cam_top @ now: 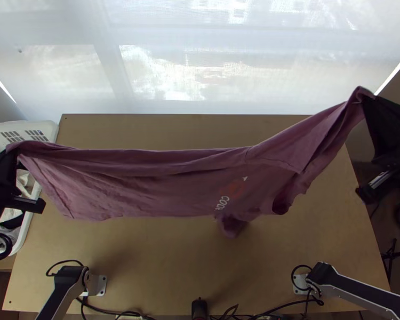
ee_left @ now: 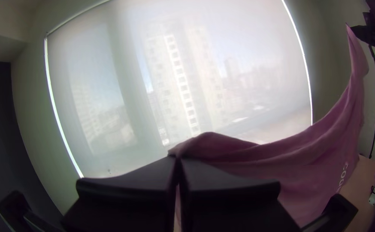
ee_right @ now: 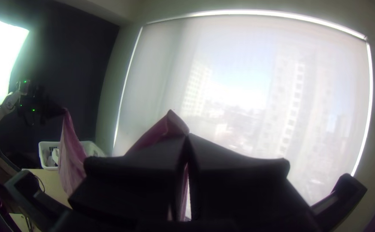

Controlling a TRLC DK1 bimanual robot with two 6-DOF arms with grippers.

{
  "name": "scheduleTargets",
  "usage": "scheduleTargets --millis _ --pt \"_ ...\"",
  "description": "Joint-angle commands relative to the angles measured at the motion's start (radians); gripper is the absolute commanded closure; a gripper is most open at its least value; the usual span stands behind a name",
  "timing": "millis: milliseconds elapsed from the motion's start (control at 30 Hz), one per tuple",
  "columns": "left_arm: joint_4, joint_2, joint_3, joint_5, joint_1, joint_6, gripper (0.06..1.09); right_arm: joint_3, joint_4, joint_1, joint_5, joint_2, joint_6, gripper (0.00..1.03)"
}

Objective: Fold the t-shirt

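Mauve printed t-shirt (cam_top: 162, 189): strung between claws | left claw (cam_top: 12, 152): pinching left end | right claw (cam_top: 369, 100): pinching far-right end

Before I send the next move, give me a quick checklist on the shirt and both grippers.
1. Left gripper shut on one end of the purple cloth t-shirt: ok.
2. Right gripper shut on the other end: ok.
3. Upper edge straight between the grippers: not ok, it bends up toward the right one in the top view.
4. Lower edge even: not ok, a bunched lump hangs below the white and orange print.
5. Shirt clear of the light wooden table: cannot tell.
6. Shirt clear of the white plastic basket: cannot tell, they overlap in the top view.
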Motion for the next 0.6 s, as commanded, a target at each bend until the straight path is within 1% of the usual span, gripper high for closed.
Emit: scheduleTargets --millis 0,233,367,567 --pt "0.051 -0.008 -0.143 -0.001 0.000 -0.044 1.05 -0.193 0.065 0.004 -0.002 -0.040 0.017 1.00" --pt "0.167 0.036 -0.303 -0.004 -0.011 -0.050 1.05 -0.399 0.214 -0.026 -0.017 -0.010 0.013 1.00" --pt "0.247 0.074 -0.369 -0.016 -0.020 -0.060 1.05 -0.486 0.301 -0.095 -0.080 0.023 0.023 1.00" --pt "0.360 0.171 -0.425 -0.039 -0.020 -0.077 1.05 -0.555 0.407 -0.202 -0.132 0.110 0.051 1.00"
